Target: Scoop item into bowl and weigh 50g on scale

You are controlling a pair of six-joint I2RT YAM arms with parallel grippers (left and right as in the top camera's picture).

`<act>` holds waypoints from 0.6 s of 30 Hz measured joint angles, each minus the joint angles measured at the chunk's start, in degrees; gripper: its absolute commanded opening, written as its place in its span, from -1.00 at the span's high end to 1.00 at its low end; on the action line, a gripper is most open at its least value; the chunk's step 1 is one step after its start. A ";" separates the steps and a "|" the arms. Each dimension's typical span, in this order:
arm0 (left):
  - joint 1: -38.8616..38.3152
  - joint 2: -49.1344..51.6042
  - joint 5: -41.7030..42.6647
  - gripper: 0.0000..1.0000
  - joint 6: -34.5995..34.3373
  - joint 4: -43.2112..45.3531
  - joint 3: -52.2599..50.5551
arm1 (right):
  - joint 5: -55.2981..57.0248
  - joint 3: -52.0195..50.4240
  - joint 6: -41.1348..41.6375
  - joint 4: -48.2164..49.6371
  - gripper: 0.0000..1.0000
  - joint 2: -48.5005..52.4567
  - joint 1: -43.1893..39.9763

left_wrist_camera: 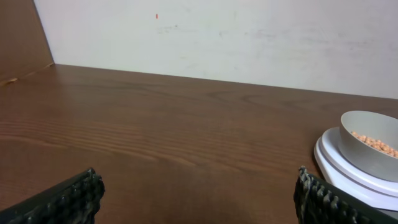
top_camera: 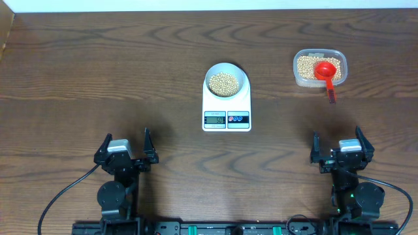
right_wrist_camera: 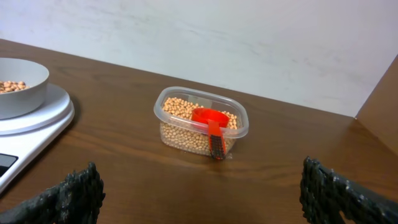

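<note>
Take the scale (top_camera: 226, 111) as your marker, mid-table

- The bowl (top_camera: 245, 77) sits on the scale's platform, behind the display. A shallow heap of beans (top_camera: 223, 84) lies inside
- The display is lit, but the reading is too small to make out
- A clear container (top_camera: 342, 65) stands right of the scale and slightly behind it, well apart, with more beans in it. The red scoop (top_camera: 325, 70) lies on them, its handle over the rim nearest you
- The left gripper (top_camera: 127, 138) is front-left of the scale and the right gripper (top_camera: 337, 138) front-right. Both are well apart from it, with jaws spread wide and nothing held

Handling, as a judgement:
- The beans look hard, light and round, so they'll roll and bounce off a tilted scoop
- Take the scoop by its handle, the part clear of the beans. It looks like stiff, light plastic and is probably slick
- The bowl looks light, so a nudge could upset the reading
</note>
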 measured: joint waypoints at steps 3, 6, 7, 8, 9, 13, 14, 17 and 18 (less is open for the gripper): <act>0.00 0.00 0.00 -1.00 0.02 0.00 0.00 | 0.00 0.00 0.00 0.00 -0.99 -0.02 0.00; 0.00 0.00 0.00 -1.00 0.00 0.00 0.00 | 0.02 0.00 0.02 0.00 -0.99 -0.02 0.04; 0.00 0.00 0.02 -1.00 0.00 0.00 0.00 | 0.22 0.00 0.17 0.00 -0.98 -0.02 0.04; 0.00 0.00 0.00 -1.00 0.02 0.00 0.00 | 0.50 0.00 0.37 0.00 -0.99 -0.02 0.04; 0.00 0.00 0.00 -1.00 0.00 0.00 0.00 | 1.07 0.00 1.11 -0.04 -0.99 -0.02 0.07; 0.00 0.00 0.00 -1.00 0.00 0.00 0.00 | 4.11 0.00 4.83 -0.24 -0.98 -0.02 0.09; 0.00 0.00 0.00 -1.00 0.02 0.00 0.00 | 4.87 0.00 5.68 -0.26 -0.99 -0.02 0.09; 0.00 0.00 0.00 -1.00 0.02 0.00 0.00 | 7.65 0.00 8.46 -0.20 -0.99 -0.02 0.33; 0.00 0.00 0.02 -1.00 0.02 0.00 0.00 | 8.70 0.00 9.27 -0.13 -0.99 -0.02 0.61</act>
